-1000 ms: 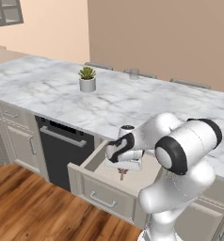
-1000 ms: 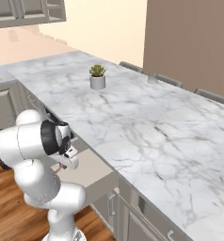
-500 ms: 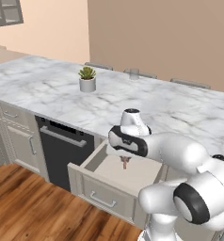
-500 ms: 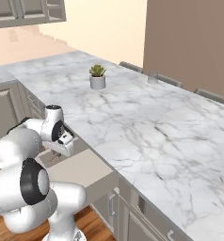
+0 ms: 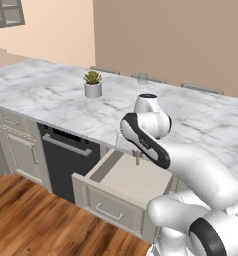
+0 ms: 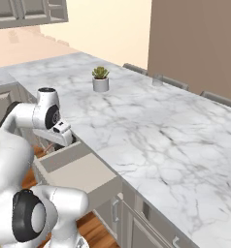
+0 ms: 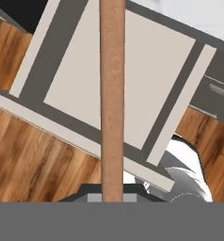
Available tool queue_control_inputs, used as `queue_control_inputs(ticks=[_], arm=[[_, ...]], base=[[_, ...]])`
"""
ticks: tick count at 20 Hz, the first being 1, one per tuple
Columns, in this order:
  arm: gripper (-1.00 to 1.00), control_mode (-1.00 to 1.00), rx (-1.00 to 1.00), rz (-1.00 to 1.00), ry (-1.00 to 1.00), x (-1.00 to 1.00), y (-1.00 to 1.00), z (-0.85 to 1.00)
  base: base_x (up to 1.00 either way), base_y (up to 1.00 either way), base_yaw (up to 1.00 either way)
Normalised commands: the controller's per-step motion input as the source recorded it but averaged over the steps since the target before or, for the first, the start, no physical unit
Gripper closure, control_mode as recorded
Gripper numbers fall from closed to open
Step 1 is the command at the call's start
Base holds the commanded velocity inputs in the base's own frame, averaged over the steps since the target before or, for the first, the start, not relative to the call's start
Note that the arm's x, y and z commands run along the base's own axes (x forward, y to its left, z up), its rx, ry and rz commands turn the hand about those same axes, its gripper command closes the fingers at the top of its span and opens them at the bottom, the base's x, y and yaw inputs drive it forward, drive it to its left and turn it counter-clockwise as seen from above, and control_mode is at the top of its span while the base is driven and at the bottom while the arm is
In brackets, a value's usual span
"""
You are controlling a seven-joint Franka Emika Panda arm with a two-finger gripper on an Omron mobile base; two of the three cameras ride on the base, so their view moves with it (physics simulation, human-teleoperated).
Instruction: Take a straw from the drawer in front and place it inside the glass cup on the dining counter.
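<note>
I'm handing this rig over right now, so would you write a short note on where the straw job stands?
Gripper: shut on the straw, held above the open drawer.
Drawer: pulled out below the dining counter edge, next to the black dishwasher; nothing else seen inside it.
Glass cup: at the far edge of the dining counter, right of the potted plant, with nothing in it.
Done: straw picked up.
Left: carry it across the counter and drop it upright into the cup.
</note>
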Motion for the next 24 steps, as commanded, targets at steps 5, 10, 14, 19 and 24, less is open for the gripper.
queue_control_inputs(ticks=[5, 10, 14, 19, 24], arm=[[1.0, -1.0, -0.01, 0.03, 0.0, -0.16, -0.28, 0.66], [1.0, -1.0, 0.0, 0.04, 0.0, -0.04, -0.09, 0.19], [1.0, 1.0, 0.0, 0.0, 0.0, 0.0, 0.0, 0.0], [1.0, 1.0, 0.0, 0.0, 0.0, 0.0, 0.0, 0.0], [1.0, 1.0, 0.0, 0.0, 0.0, 0.0, 0.0, 0.0]], base=[[0.0, 0.0, 0.0], [0.0, 0.0, 0.0], [-0.17, 0.06, 0.0], [-1.0, 0.0, -0.01], [-1.0, -0.03, -0.1]])
